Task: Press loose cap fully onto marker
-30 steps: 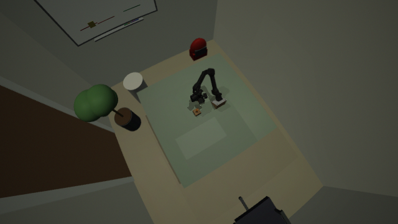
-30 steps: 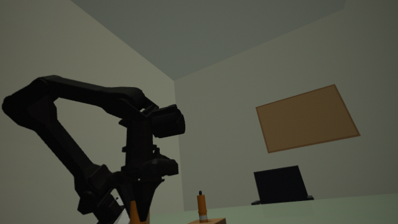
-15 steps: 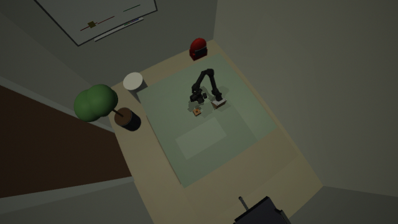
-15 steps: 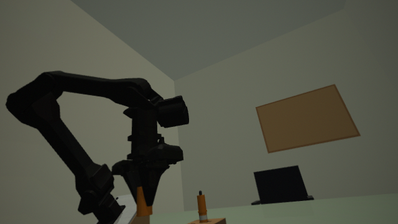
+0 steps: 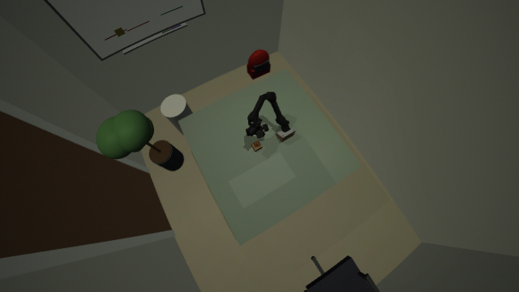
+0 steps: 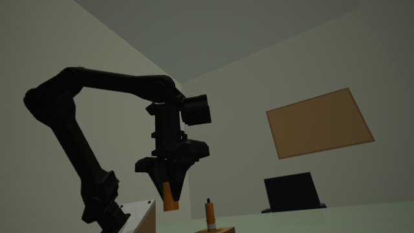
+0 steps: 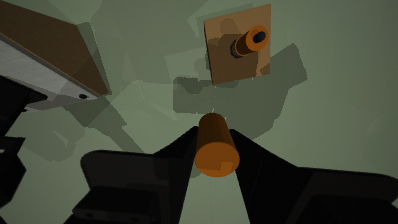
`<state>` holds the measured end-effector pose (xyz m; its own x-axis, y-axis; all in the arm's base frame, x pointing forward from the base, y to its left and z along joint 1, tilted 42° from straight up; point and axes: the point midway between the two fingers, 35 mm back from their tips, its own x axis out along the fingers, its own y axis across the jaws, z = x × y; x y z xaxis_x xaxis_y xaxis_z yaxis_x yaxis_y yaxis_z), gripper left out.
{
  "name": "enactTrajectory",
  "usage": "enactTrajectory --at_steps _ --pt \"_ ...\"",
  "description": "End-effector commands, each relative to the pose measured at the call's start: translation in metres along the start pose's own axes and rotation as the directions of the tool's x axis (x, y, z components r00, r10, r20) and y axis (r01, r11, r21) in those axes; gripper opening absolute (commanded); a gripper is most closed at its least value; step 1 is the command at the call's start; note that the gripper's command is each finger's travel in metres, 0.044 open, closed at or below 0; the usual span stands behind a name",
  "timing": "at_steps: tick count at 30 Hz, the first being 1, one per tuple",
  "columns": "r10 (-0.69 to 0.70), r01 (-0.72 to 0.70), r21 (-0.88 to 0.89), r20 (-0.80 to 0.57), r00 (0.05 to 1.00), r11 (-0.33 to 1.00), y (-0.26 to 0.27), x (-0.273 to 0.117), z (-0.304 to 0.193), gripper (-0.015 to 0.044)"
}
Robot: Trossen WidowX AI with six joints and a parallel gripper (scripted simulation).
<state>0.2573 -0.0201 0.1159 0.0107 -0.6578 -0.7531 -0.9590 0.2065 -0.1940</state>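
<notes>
The orange cap (image 6: 170, 202) (image 7: 217, 157) is held between the fingertips of my gripper (image 6: 170, 195) (image 7: 213, 131), which is shut on it. The cap hangs almost upright, in the air above the table. The orange marker (image 6: 210, 211) (image 7: 248, 42) stands upright with its dark tip bare and upward. It stands in the wooden holder block (image 6: 227, 232) (image 7: 220, 65) (image 5: 256, 147). In the exterior view the cap is to the left of the marker, its lower end near the height of the marker's top. In the wrist view the block is beyond the fingertips, a little to the right.
The arm's base stands on a wedge-shaped mount (image 5: 286, 135) (image 6: 147, 213) (image 7: 60, 45) beside the holder block. A potted plant (image 5: 172, 157), a white-topped cylinder (image 5: 173, 105) and a red object (image 5: 259, 64) stand near the table's edges, away from the arm. A dark screen (image 6: 292, 192) is at the back right.
</notes>
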Motion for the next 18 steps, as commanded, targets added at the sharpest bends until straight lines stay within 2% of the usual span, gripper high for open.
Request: enactTrajectory --at_steps 1,18 --pt "0.003 -0.003 -0.001 0.004 1.0 1.0 -0.006 -0.005 0.012 0.0" --pt "0.001 -0.001 0.001 0.007 1.0 1.0 -0.022 -0.024 0.058 0.0"
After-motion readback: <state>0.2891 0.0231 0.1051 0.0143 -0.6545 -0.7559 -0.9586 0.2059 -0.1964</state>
